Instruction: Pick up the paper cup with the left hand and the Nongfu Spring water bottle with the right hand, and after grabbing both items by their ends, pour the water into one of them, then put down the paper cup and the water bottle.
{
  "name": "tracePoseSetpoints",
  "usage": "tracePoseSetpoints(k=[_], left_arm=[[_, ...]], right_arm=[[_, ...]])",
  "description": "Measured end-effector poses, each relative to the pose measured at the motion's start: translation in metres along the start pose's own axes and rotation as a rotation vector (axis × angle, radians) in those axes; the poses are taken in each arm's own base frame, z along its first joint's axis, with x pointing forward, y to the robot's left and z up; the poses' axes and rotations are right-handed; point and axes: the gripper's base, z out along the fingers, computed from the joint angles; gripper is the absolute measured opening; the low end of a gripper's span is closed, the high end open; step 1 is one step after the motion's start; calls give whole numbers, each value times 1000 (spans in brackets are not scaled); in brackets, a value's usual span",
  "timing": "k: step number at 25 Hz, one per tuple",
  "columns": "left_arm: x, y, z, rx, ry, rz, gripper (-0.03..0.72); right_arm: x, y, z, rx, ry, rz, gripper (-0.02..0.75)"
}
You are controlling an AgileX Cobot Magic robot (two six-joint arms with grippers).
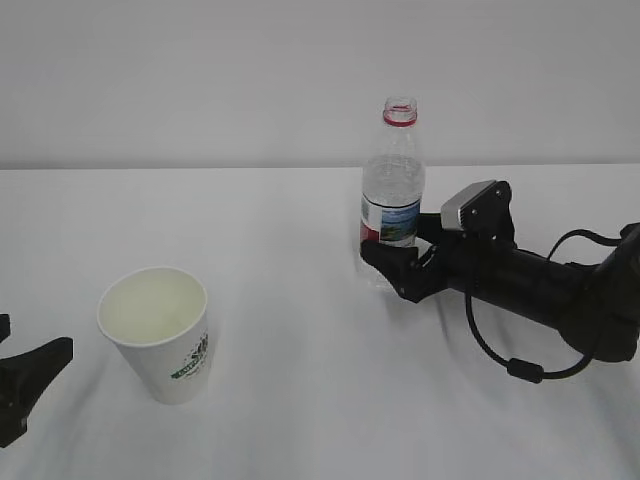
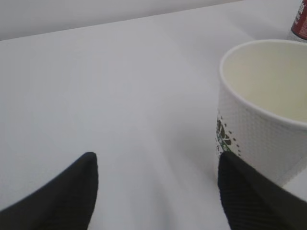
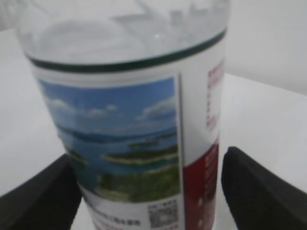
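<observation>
Even soft light; faint shadows; wrist views blurred

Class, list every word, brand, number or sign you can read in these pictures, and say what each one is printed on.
None can be read.
Water bottle label: red vertical characters, too blurred; a QR code, no legible text.
Paper cup: green logo with small lettering, too small to read.

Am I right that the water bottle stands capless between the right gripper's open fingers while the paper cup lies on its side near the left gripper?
Not quite: the paper cup stands upright, mouth up, as the exterior view shows. The rest holds: the water bottle stands capless between the right gripper's open fingers, and the cup is near the left gripper.
</observation>
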Motion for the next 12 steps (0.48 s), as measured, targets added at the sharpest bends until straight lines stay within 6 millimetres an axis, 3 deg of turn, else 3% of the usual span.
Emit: tracePoseSetpoints(k=[12], left_arm=[[0,0,0,4,-2,2,570]], right_arm=[[-5,-4,5,2,-21,-8,647]])
